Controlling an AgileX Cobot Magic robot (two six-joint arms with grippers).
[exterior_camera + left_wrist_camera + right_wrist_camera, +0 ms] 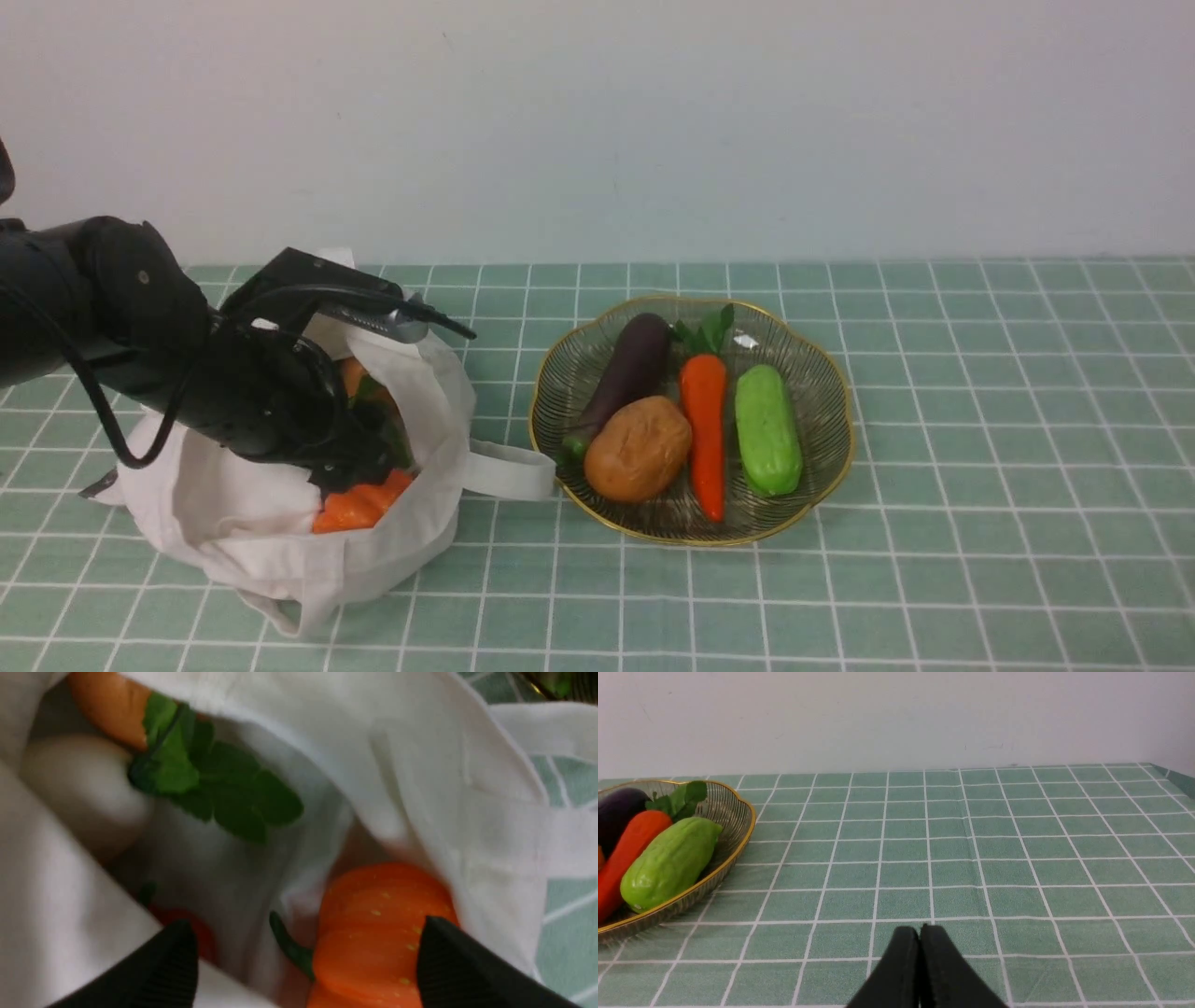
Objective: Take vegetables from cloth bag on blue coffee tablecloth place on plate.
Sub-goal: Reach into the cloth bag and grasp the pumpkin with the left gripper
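Surfaces near left claw (306,952).
Cloth bag (444,788): matt, soft creased fabric around claw. Pumpkin (373,933) between fingers (163,975): glossy, smooth. Fingers: matt black, ribbed.

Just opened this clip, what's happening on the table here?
The left gripper is down inside the cloth bag, jaws open, with the orange pumpkin partly between its fingers but not clamped. An orange piece with green leaves and a white piece also lie in the bag. The plate already holds an eggplant, a potato, a carrot and a green gourd. The right gripper is shut over the tablecloth, holding nothing.
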